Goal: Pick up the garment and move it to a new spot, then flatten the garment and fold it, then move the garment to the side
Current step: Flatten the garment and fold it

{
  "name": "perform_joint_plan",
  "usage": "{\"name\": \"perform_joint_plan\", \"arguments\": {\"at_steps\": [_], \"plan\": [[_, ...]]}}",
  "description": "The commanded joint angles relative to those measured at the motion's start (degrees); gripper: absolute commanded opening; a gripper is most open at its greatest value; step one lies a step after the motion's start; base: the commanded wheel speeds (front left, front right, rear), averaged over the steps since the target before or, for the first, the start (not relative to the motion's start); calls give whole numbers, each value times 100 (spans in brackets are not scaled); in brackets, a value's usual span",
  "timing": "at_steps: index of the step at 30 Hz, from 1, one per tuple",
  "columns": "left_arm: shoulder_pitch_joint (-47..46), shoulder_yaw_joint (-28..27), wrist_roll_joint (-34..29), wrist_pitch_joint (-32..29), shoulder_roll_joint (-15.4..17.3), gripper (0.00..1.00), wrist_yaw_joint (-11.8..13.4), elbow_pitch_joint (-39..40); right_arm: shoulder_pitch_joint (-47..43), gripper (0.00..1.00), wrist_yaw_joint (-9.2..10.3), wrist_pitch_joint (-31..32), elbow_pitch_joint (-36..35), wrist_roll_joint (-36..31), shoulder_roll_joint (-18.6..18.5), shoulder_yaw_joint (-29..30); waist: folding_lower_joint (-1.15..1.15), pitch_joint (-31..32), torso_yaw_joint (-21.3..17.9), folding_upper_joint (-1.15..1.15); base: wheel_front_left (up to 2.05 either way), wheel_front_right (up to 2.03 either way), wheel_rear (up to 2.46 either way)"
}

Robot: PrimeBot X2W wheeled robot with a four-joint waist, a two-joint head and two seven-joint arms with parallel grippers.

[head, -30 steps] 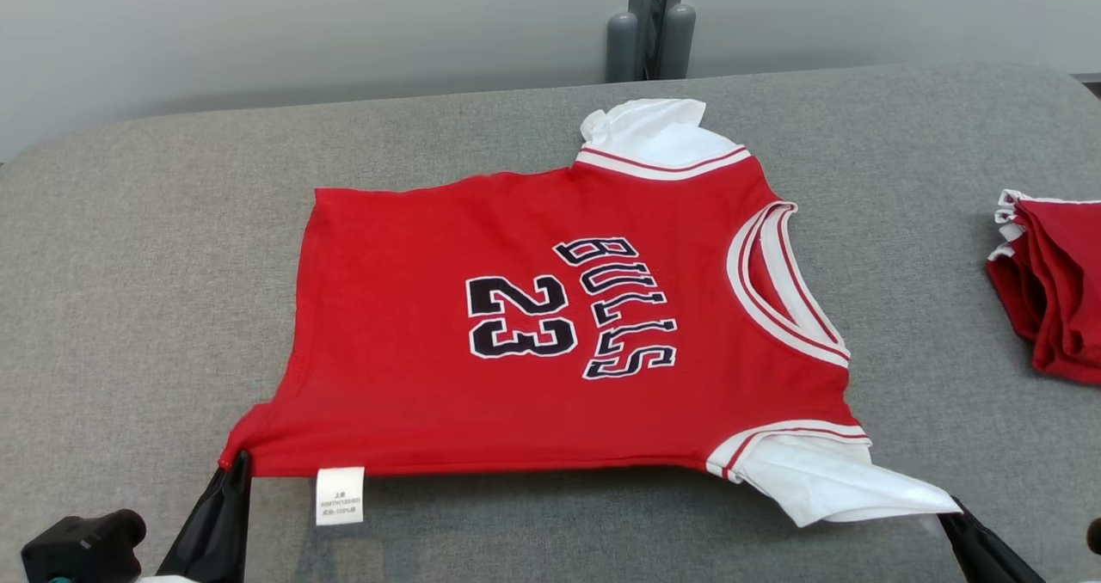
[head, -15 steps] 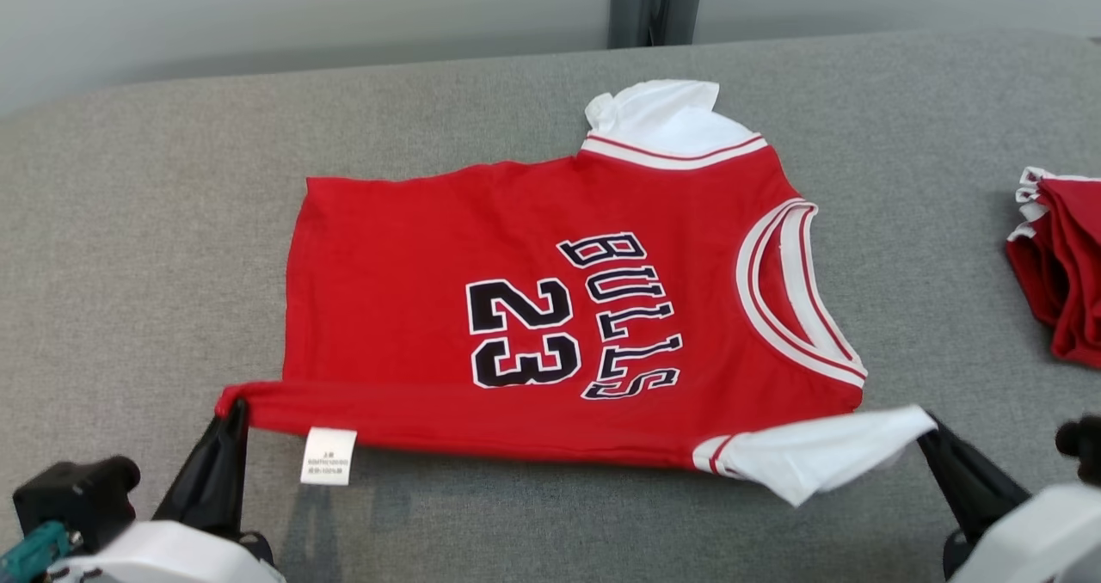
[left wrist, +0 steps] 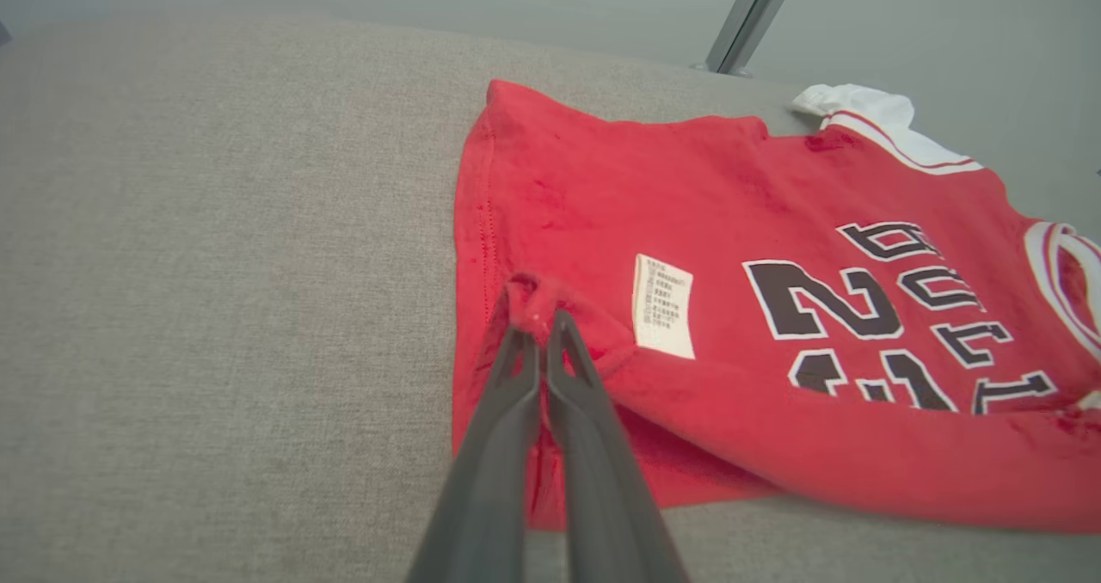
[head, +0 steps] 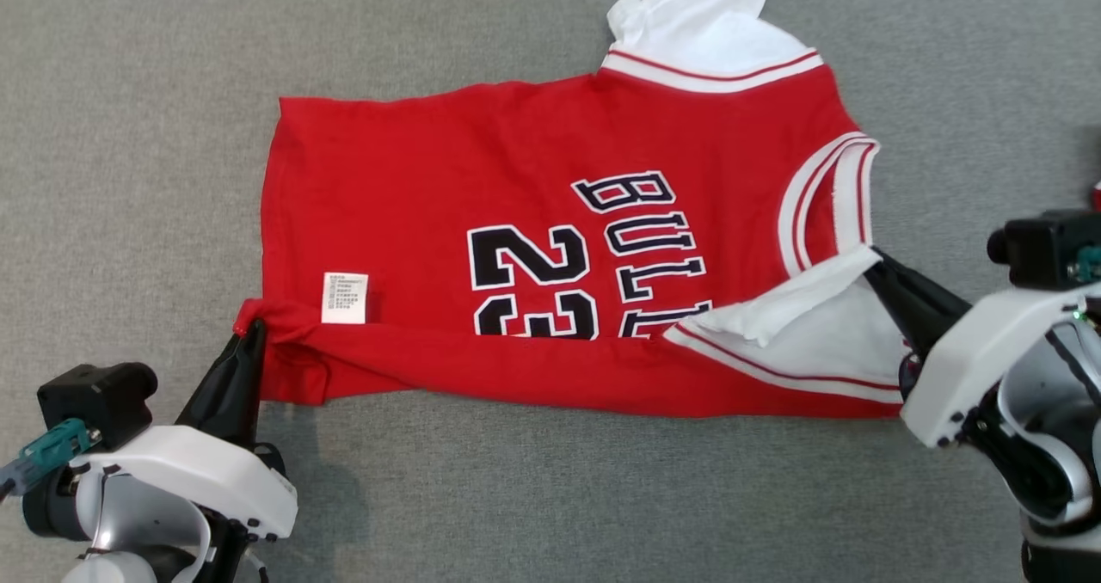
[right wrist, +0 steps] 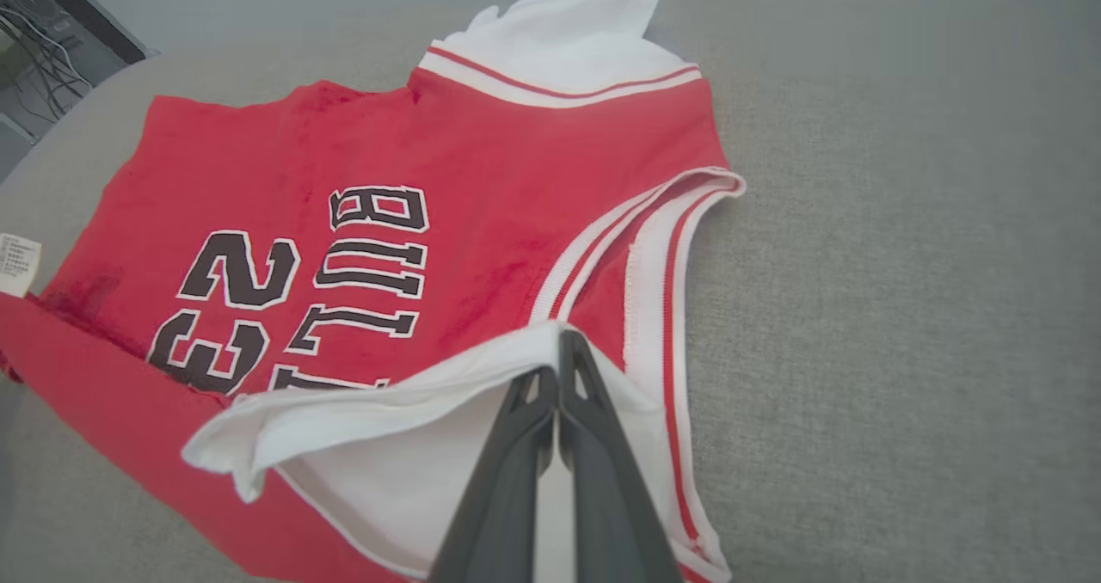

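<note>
The red jersey (head: 516,179) lay flat on the grey cloth table (head: 129,136), front side up, with its neck hole toward the robot's right. The side nearest the robot was turned up and over onto the front. That flap hid the bottom part of the black number 23 (head: 529,260) and of the letters beside it. A small white label (head: 345,297) showed on the flap near the left end.

The left gripper (head: 249,334) had its two dark fingers pressed together on the red hem corner, which was bunched up at the tips. The right gripper (head: 873,260) had its fingers shut tight on the near white sleeve (head: 800,308), which lay folded over the front. The other white sleeve (head: 705,28) stuck out at the far side.
</note>
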State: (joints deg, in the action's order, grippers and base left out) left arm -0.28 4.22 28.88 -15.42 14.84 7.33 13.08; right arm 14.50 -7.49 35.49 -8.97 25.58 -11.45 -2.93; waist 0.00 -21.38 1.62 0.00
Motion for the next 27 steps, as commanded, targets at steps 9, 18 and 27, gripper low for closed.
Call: {"name": "perform_joint_plan", "arguments": {"at_steps": [9, 18, 27], "plan": [[-492, 86, 157, 254, -86, 0, -241, -626, 863, 0, 2, -808, 1085, 166, -350, -405, 0, -382, 174, 0, 0, 0, 0], [-866, 150, 230, 520, -163, 100, -424, -1204, 1066, 100, 2, -1811, 1801, 416, -318, -728, 0, -272, 77, 0, 0, 0, 0], [-973, -38, 18, 1542, -297, 100, -366, -1262, 684, 100, 2, -3530, 1861, 97, -73, -314, 0, 114, -75, 0, 0, 0, 0]]}}
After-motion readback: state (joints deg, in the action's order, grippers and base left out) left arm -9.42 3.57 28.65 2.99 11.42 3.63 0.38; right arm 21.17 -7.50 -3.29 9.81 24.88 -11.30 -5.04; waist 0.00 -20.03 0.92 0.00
